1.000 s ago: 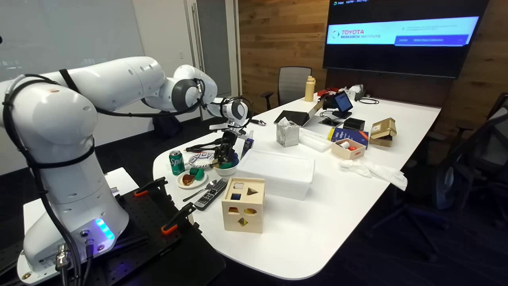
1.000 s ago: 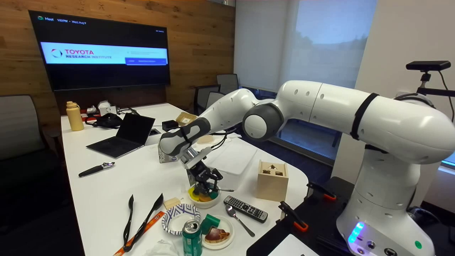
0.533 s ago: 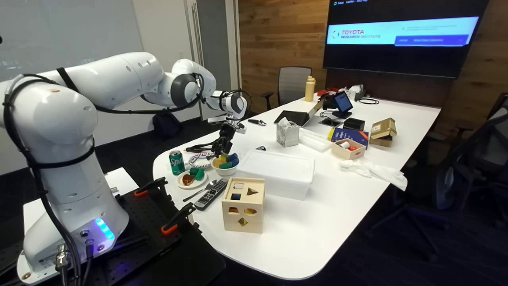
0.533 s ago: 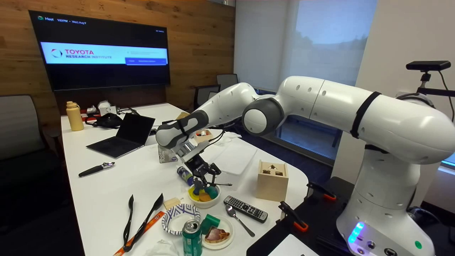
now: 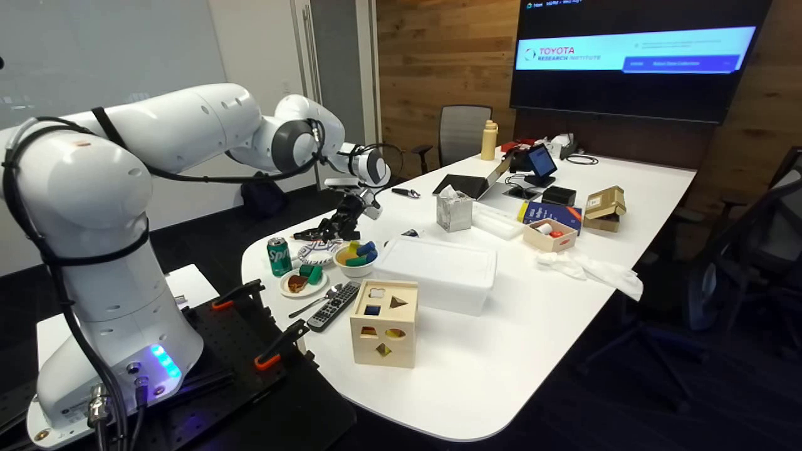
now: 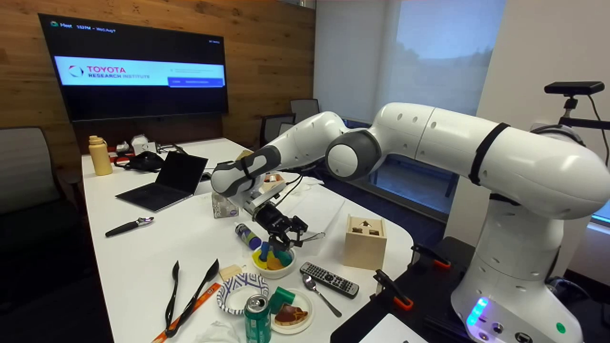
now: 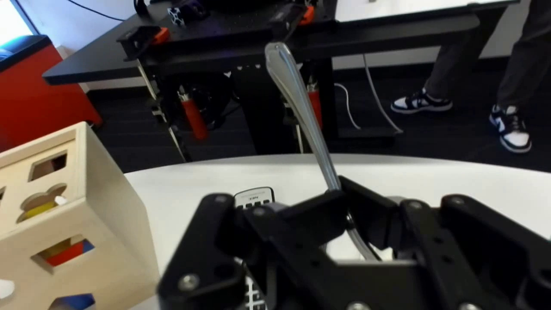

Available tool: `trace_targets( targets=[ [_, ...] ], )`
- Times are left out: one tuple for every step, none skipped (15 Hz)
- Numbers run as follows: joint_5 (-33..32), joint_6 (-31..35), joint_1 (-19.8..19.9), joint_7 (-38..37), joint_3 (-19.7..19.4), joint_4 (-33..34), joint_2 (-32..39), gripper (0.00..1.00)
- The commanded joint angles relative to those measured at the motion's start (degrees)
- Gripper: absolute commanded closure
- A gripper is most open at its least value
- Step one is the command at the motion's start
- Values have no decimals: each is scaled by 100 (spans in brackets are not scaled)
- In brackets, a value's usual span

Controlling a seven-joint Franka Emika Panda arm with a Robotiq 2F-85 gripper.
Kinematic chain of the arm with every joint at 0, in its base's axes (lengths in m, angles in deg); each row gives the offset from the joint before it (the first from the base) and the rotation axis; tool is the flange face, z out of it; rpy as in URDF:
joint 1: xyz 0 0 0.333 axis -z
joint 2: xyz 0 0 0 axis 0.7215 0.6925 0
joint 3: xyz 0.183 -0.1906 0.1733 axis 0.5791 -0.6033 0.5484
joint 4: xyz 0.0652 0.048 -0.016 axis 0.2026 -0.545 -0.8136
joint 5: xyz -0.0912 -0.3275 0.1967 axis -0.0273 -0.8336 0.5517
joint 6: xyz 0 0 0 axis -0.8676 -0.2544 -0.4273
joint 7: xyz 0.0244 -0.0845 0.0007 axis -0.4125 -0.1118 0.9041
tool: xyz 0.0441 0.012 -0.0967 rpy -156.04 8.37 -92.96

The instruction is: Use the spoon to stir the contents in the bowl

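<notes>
A small white bowl [image 6: 274, 275] holds yellow, orange, green and blue toy pieces; it also shows in an exterior view [image 5: 356, 271]. A bowl with a blue pattern [image 6: 243, 293] stands beside it. My gripper [image 6: 296, 242] is above the white bowl in that exterior view. The wrist view shows my gripper [image 7: 343, 198] shut on a metal spoon [image 7: 308, 112], whose handle sticks out past the fingertips. The handle [image 6: 314, 237] points away from the bowl, tilted slightly up. The spoon's head is hidden behind the gripper. Another spoon [image 6: 321, 295] lies on the table.
A remote [image 6: 329, 279] and a wooden cube [image 6: 365, 245] stand near the bowl. A plate [image 6: 310, 317] with toy food, a green can [image 6: 257, 319] and black tongs [image 6: 193, 297] lie closer. A white lidded box [image 5: 438, 263] and a blue tube [image 6: 248, 236] are behind.
My gripper has risen out of the white bowl with the spoon and turned, swinging its handle. In an exterior view it has shifted left toward the patterned bowl, uncovering the toy pieces.
</notes>
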Motion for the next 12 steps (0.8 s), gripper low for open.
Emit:
trace_targets(
  targets=[
    [-52,-641,61,559,109,545,565,100],
    [-54,-489,54,659,92,-48,250,100],
    [-71,-549,37,747,94,23,343,100],
    [-92,-535,21,803,86,44,382,100],
    [-111,-539,-6,830,79,83,401,100],
    [-121,-524,-22,838,75,118,404,100],
    [-135,-498,-33,853,67,143,403,100],
    [-138,-477,-43,846,65,148,403,100],
    [-154,-432,-59,852,60,143,403,100],
    [-187,-363,-78,878,49,101,402,100],
    [-213,-314,-91,898,47,74,402,100],
    [-246,-239,-107,902,37,47,402,100]
  ],
)
